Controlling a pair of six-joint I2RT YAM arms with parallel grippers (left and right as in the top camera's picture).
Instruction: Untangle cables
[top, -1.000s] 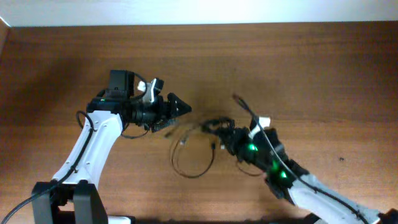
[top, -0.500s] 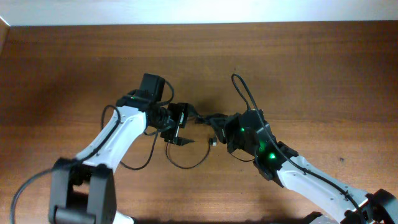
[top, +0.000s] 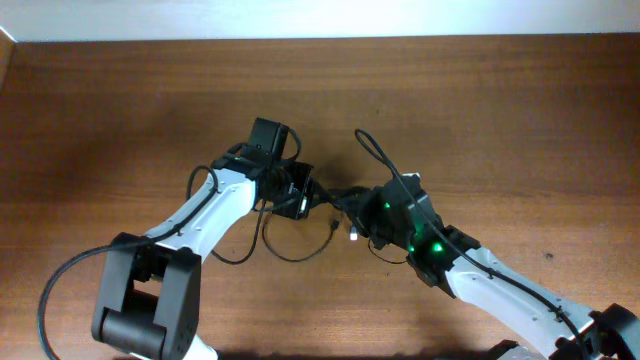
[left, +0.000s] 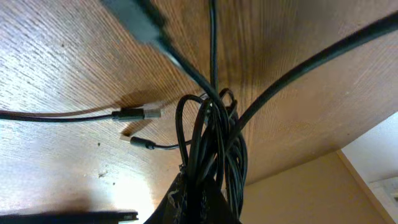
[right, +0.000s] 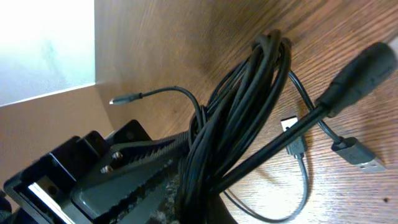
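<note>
cables (top: 338, 195) at middle of table (top: 520, 110), loop nearer front

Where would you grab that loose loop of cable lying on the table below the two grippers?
Grab the loop at the part of its curve farthest from the tangled bundle, coming straight down from above. There it seems to lie flat on the table as a single strand, so nothing else gets pinched.
</note>
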